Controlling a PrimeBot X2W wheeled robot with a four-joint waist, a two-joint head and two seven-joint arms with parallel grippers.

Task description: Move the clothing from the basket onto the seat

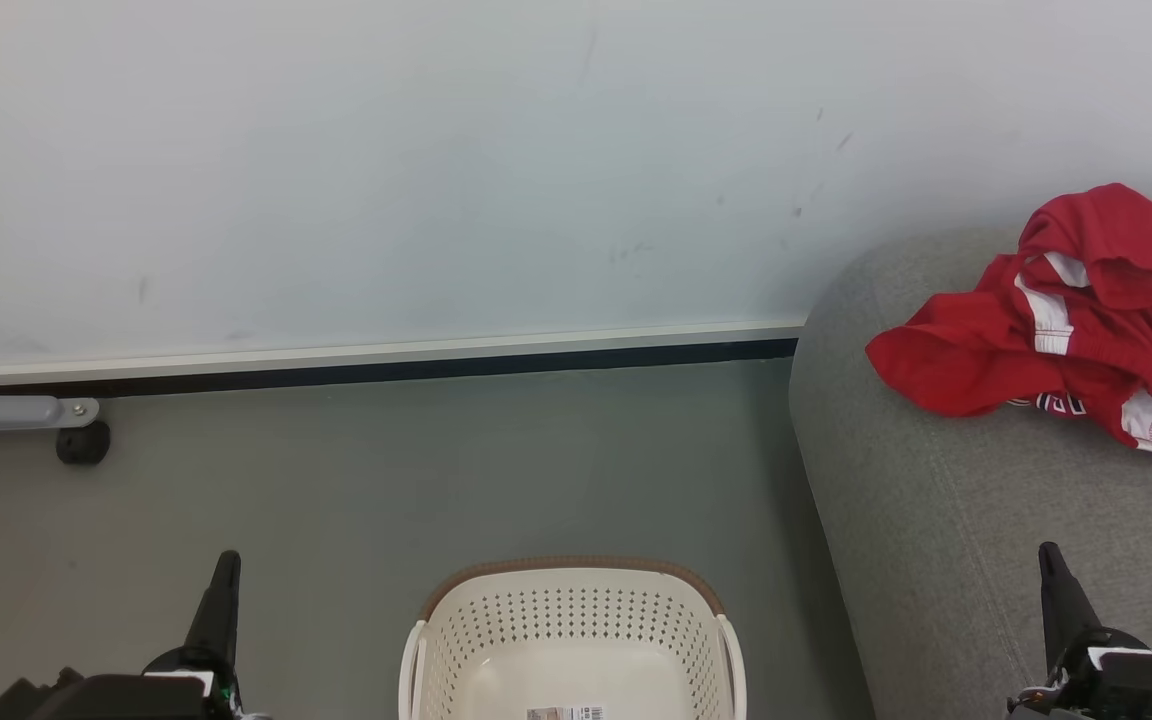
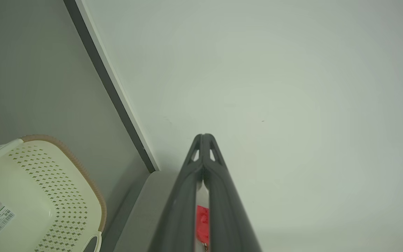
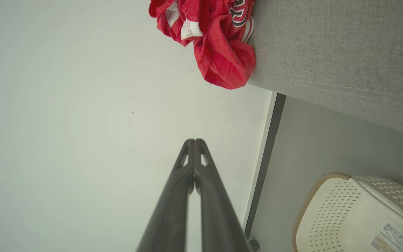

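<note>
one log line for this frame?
clothing: on seat | basket: empty, on floor | left gripper: shut, empty | right gripper: shut, empty

Open floor (image 1: 336, 480) runs from the basket (image 1: 576, 615) up to the wall (image 1: 436, 150), with passing room on the basket's left too. Basket mouth faces up, unobstructed, bare bottom showing. On its right the seat (image 1: 936, 520) bulks close, leaving a narrow gap. On the seat, the clothing (image 1: 1066, 330) is heaped at the wall end; near cushion surface free. Grey frame leg with black caster (image 1: 83, 442) sits far left by the wall.
</note>
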